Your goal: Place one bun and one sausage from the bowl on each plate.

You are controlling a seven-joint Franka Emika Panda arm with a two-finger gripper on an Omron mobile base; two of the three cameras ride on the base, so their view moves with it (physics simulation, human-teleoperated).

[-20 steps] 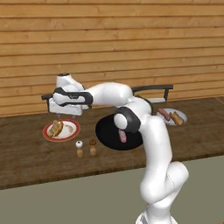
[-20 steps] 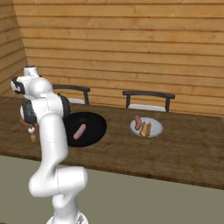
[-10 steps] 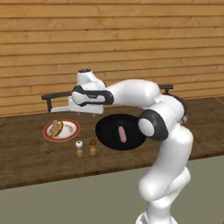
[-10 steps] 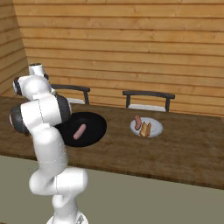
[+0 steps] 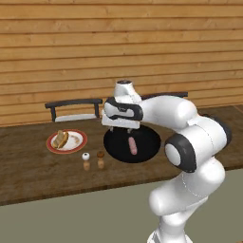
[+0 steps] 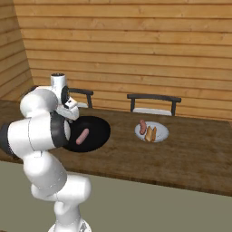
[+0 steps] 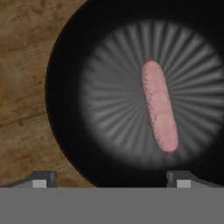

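Hovering now over the bowl (image 5: 118, 151), my gripper (image 5: 121, 129) has swung right from the plate (image 5: 77, 144) a second ago, jaws spread wide and empty; one sausage (image 7: 159, 105) lies in the bowl below.

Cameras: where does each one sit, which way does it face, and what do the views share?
Left base view: behind the arm's left, facing the wooden table; arm rises lower right, over the bowl.
Right base view: behind its right, facing the same table; arm at left.
Hand view: on the hand, looking down into the bowl; claw fingertips at bottom.
Shared: bowl and its sausage.
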